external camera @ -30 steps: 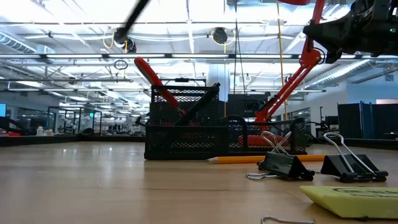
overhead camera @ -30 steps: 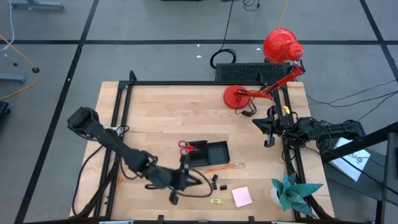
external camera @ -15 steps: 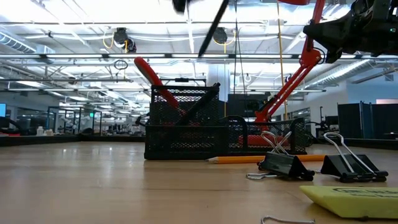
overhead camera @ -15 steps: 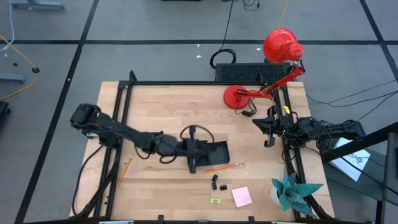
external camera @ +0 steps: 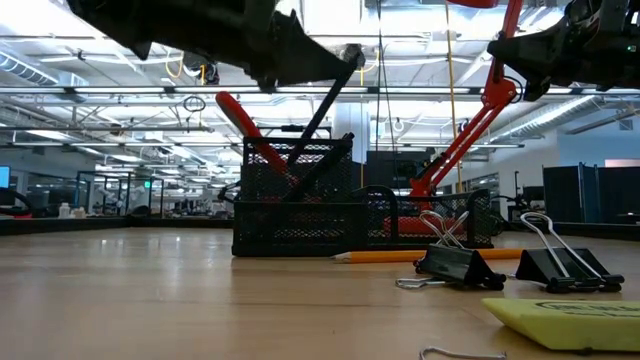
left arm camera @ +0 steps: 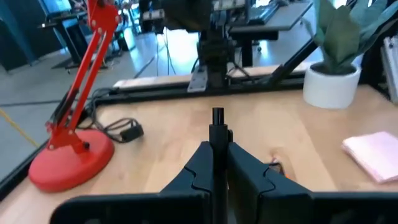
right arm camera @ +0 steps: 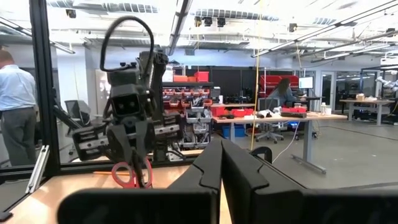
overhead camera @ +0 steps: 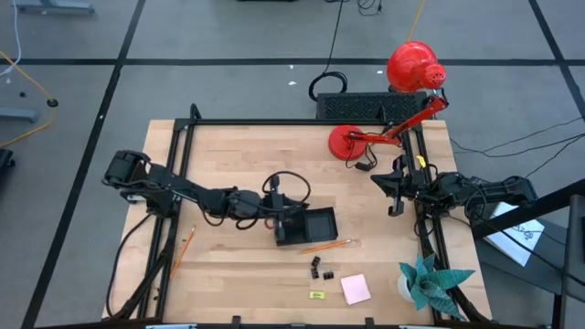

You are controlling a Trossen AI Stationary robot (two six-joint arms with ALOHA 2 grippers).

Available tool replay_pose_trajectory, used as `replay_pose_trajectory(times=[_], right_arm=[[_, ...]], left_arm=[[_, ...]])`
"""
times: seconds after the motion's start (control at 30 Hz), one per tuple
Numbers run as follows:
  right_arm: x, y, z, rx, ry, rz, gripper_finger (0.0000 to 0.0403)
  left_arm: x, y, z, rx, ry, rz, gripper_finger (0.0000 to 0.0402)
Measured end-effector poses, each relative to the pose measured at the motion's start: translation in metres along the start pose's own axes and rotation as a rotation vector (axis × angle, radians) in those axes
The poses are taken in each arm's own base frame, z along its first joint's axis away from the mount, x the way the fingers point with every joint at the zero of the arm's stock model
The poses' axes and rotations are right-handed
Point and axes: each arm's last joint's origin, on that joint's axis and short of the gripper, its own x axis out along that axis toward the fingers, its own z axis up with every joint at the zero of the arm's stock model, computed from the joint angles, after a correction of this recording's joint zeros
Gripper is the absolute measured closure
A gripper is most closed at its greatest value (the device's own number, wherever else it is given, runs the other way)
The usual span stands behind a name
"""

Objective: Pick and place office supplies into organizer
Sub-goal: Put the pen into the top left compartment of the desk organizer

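Note:
My left gripper reaches from the table's left over the black mesh organizer and is shut on a dark pen. The pen slants down to the organizer's top rim. Red-handled scissors stand tilted in the organizer. An orange pencil lies just in front of it. Black clips, a pink sticky pad and a yellow-green piece lie toward the near edge. My right gripper waits shut at the right edge. My left gripper pinches the dark pen between its two fingers, and the pen's end sticks out past the fingertips. The fingers come nearly level from the table's left. The pen hangs tilted, clear of the table, its lower end at the organizer's rim.
A second orange pencil lies near the left frame. A red desk lamp stands at the far right, and a teal paper plant at the near right corner. A person stands in the room beyond the table.
My left gripper has carried the dark pen from near the table's front edge toward the far side and the right, up to the organizer, and has turned and sunk over it. The pen has stayed in the hold and now slants down to the organizer's rim.

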Motion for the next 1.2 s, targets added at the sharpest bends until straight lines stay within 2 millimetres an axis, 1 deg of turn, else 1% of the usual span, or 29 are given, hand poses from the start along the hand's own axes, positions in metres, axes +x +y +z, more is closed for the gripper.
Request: replay_pose_trajectory(times=[0.27,0.6,0.77,0.97,1.2], right_arm=[[0.000,0.000,0.000,0.003,0.000,0.000,0.0399],[0.000,0.000,0.000,0.001,0.000,-0.002,0.0399],[0.000,0.000,0.000,0.000,0.000,-0.003,0.0399],[0.000,0.000,0.000,0.000,0.000,-0.004,0.0399],[0.000,0.000,0.000,-0.008,0.001,-0.004,0.0399]], left_arm=[[0.000,-0.001,-0.003,-0.002,0.028,-0.024,0.0376],[0.002,0.009,-0.007,-0.060,0.067,-0.030,0.0376],[0.006,0.009,-0.016,-0.058,0.113,-0.043,0.0376],[0.015,0.008,-0.033,-0.054,0.163,-0.049,0.0376],[0.018,0.009,-0.034,-0.052,0.158,-0.056,0.0376]])
